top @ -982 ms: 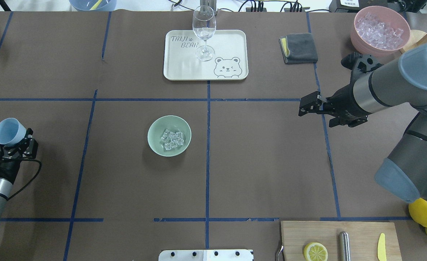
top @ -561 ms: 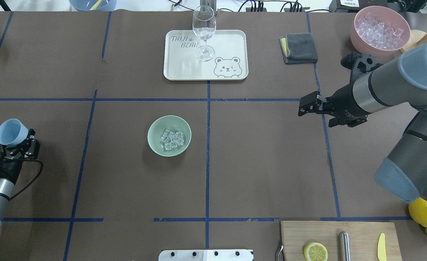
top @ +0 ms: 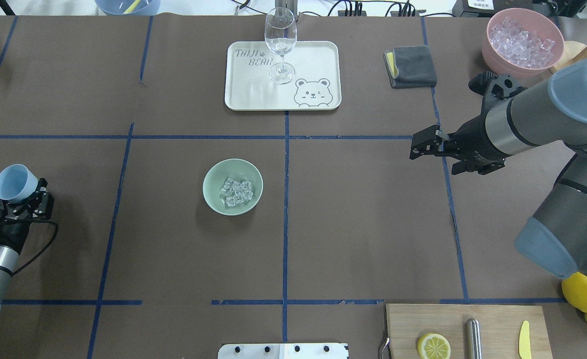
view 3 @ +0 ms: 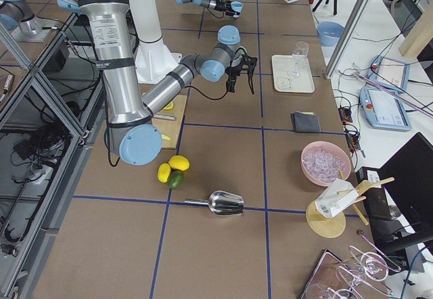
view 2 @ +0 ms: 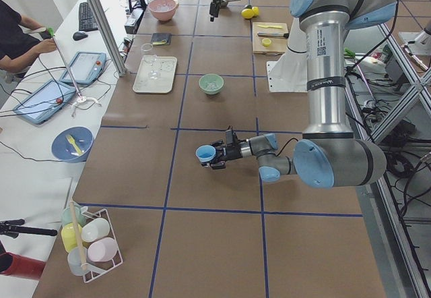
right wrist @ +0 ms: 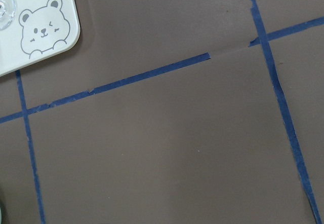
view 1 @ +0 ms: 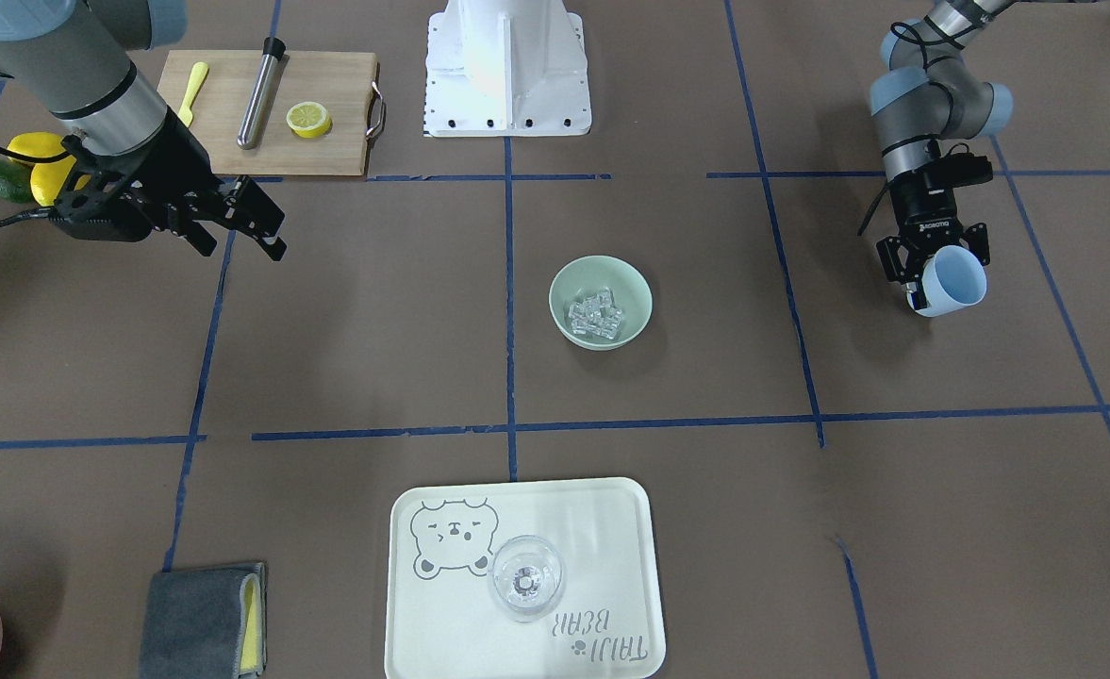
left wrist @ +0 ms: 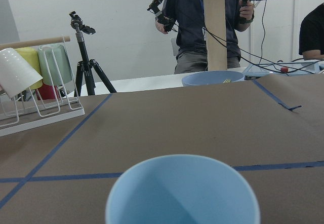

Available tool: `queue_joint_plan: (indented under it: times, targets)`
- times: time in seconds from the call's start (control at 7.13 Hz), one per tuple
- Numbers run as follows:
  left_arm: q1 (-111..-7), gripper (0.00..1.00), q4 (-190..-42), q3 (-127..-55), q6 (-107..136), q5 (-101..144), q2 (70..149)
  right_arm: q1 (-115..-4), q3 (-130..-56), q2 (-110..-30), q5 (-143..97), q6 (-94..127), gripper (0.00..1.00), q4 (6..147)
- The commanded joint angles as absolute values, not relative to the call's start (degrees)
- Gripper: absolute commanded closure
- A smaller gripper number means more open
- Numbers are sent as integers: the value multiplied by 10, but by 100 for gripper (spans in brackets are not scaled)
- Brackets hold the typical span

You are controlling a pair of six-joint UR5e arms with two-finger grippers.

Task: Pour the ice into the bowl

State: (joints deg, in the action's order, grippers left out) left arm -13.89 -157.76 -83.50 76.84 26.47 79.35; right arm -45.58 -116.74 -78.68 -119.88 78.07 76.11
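Firmly, left end effector (top: 19,193) clamps blue cup (top: 14,180); right end effector (top: 417,147) gapes wide.

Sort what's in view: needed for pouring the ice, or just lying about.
In use: small clear ice cubes, round mint-green bowl, light blue cup.
Lying about: clear wine glass, cream bear tray, grey folded cloth, pink tub, wooden board.

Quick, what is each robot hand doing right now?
Left end effector: shut on the light blue cup.
Right end effector: open, empty.

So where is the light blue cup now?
Overhead view, far left: the left gripper holds the light blue cup, well left of the bowl.
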Motion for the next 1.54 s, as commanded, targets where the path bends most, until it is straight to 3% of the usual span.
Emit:
queue_joint_plan:
  times: [0.0, 0.14, 0.56, 0.98, 1.4]
  targets:
    - [-139, 27, -1578, -835, 769, 265, 793, -456, -1169, -787, -1199, 781, 0, 761]
    - [-139, 25, -1577, -834, 770, 266, 791, -457, -1172, -788, -1199, 781, 0, 761]
    - [-139, 1, -1578, -836, 769, 284, 788, -457, -1172, -787, -1200, 781, 0, 762]
    - [-140, 0, -1594, -852, 761, 324, 779, -457, -1172, -787, -1200, 781, 0, 762]
    - [-141, 0, -1598, -912, 744, 422, 717, -457, -1172, -788, -1200, 781, 0, 762]
